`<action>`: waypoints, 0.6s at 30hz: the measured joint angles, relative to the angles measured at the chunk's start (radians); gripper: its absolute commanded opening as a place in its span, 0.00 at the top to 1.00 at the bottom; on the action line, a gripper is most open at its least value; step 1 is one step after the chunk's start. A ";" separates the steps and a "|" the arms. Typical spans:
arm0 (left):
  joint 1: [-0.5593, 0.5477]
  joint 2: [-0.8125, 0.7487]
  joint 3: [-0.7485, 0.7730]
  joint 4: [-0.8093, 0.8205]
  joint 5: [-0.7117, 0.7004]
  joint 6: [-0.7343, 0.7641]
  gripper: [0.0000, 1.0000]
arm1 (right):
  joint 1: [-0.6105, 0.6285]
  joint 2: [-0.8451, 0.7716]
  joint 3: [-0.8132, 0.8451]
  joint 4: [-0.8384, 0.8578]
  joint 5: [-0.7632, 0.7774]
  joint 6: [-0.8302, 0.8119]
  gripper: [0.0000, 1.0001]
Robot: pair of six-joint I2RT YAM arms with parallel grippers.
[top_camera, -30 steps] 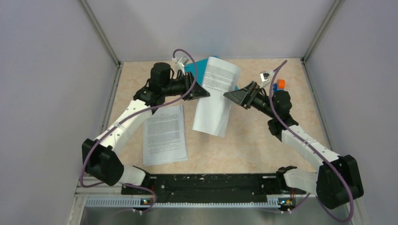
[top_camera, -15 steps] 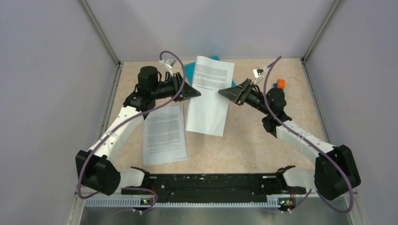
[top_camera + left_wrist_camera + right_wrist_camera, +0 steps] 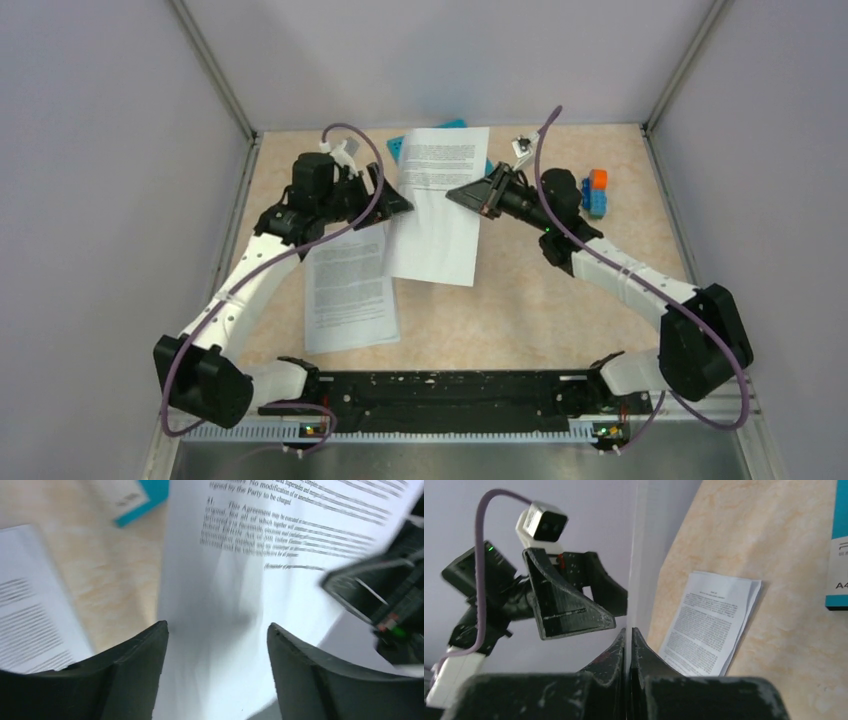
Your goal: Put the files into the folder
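One of the files, a printed white sheet, hangs upright above the table's middle. My right gripper is shut on its right edge. My left gripper stands open at the sheet's left side; the paper shows between its spread fingers without being pinched. Behind the held sheet lies the teal folder, mostly hidden. More files lie flat on the table, front left.
An orange-and-blue toy block stack stands at the back right, beside the right arm. Grey walls close in the back and both sides of the beige table. A black rail runs along the near edge.
My left gripper has opened and let go of the sheet. My right gripper has closed on the sheet's right edge. Both grippers and the sheet have shifted left.
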 measured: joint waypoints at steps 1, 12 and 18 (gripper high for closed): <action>0.001 -0.015 0.004 -0.046 -0.076 0.019 0.13 | 0.008 0.016 0.023 -0.024 0.015 -0.013 1.00; 0.037 -0.253 0.181 -0.378 -0.947 0.195 0.04 | 0.278 0.592 0.747 -0.361 0.145 -0.120 1.00; 0.070 -0.279 0.293 -0.424 -1.080 0.245 0.02 | 0.402 0.890 1.131 -0.462 0.097 -0.093 1.00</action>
